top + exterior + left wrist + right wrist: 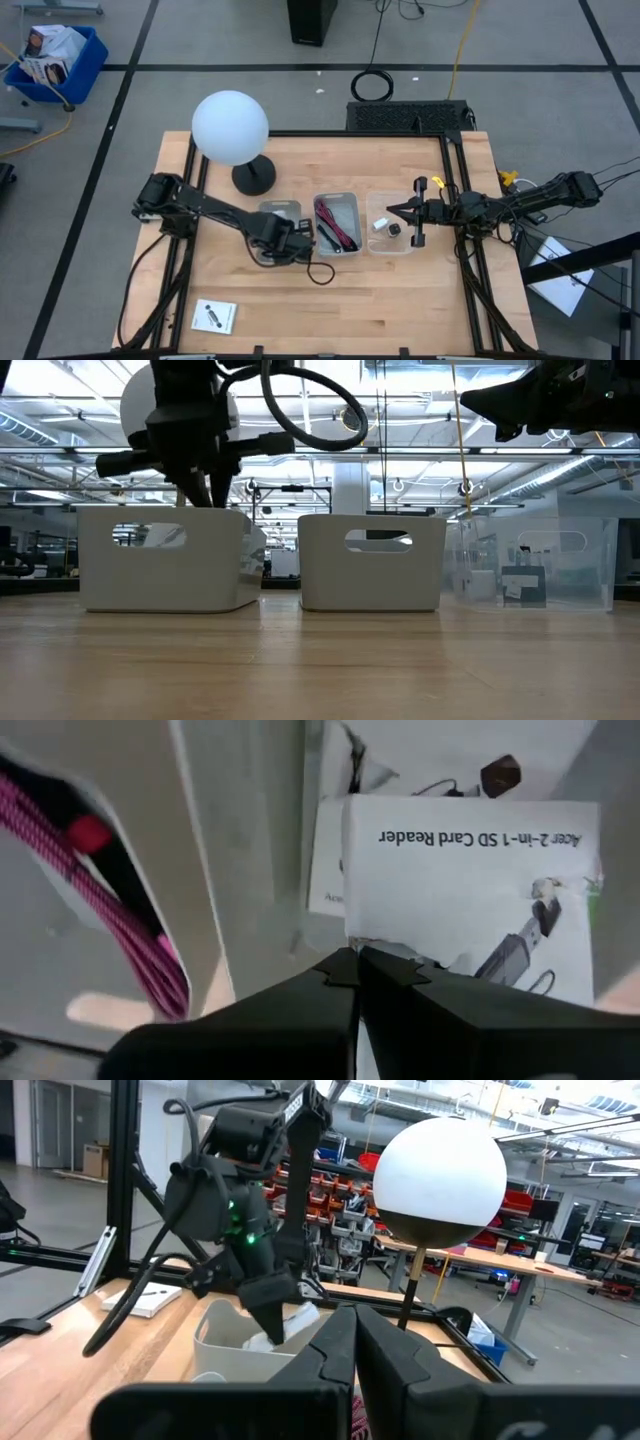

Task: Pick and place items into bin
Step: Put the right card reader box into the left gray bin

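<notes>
Mostly hidden, left tool inside left bin, packets cropped.

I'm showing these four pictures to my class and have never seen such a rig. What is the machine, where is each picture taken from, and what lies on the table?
Two dark robot arms work at a wooden table. One camera looks straight down, one sits at table height, and one rides on each wrist. Three small bins stand in a row: the left bin holds white packets, the middle bin a black-and-red cable, and the clear bin tiny pieces. The left gripper, fingers shut, reaches into the left bin. The right gripper waits, shut, above the clear one. A globe lamp and another packet also rest there.
</notes>
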